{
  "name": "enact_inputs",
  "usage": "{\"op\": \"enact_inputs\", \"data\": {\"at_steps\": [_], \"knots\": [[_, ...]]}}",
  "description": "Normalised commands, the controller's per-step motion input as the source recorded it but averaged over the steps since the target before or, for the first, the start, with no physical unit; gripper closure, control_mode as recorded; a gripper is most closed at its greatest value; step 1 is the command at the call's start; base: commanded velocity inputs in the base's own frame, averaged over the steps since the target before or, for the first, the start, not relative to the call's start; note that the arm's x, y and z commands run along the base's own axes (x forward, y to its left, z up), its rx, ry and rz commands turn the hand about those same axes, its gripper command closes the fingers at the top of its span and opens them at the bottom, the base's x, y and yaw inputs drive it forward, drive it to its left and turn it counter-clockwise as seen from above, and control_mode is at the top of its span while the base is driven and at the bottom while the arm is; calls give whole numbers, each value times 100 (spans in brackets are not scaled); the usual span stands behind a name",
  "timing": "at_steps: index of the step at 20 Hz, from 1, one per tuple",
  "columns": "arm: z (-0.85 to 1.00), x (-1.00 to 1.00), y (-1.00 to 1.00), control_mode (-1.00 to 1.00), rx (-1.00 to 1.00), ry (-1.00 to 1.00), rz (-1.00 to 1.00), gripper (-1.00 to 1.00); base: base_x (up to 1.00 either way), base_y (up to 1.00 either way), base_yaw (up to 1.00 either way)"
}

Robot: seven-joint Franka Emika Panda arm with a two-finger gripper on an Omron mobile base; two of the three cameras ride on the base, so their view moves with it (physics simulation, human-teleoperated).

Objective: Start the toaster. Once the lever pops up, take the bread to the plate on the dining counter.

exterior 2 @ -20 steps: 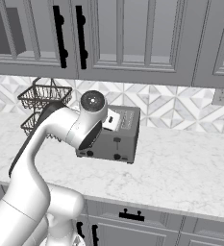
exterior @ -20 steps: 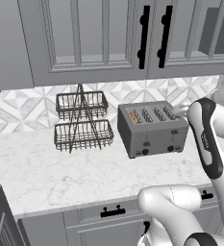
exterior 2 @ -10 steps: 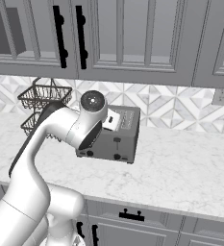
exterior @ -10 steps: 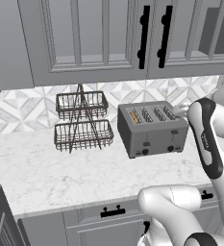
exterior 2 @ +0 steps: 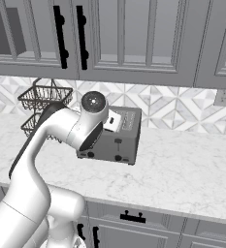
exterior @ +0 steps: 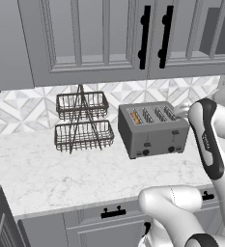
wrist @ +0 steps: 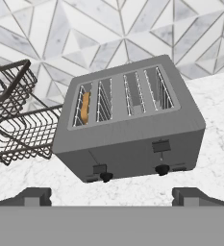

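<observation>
Sitting in the leftmost slot of the toaster (wrist: 128,127), the bread (wrist: 85,108) shows as a thin golden-tan edge, sunk low between the wire guides. The same slice is a small orange sliver at the slot nearest the wire basket rack (exterior: 81,122) in the left base view. On the toaster's front face the two dark levers and the knobs under them are plain to see, and the left lever (wrist: 99,169), under the bread's slot, sits low on the face. It has been pressed down.

Comparing with the pictures from a second ago, nothing has changed: toaster, rack and arm all lie exactly as they did, and the jaws are as wide as before. My reading is that the task has got going, with the toaster started.

The gripper (wrist: 111,196) is spread fully open and holds nothing. Its two dark fingertips (wrist: 34,196) rise at the bottom of the hand view, below the toaster's front face and apart from it, with bare marble counter (wrist: 214,110) between. The left lever lies above and between the tips, nearer the left one. The bread is farther off, up over the front edge.
</observation>
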Motion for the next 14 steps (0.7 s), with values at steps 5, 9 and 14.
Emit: {"op": "enact_inputs", "data": {"at_steps": [5, 9, 14], "knots": [[0, 0, 0, -100, 0, 0, 0, -100, 0, 0, 0], [0, 0, 0, -100, 0, 0, 0, -100, 0, 0, 0], [0, 0, 0, -100, 0, 0, 0, -100, 0, 0, 0]]}}
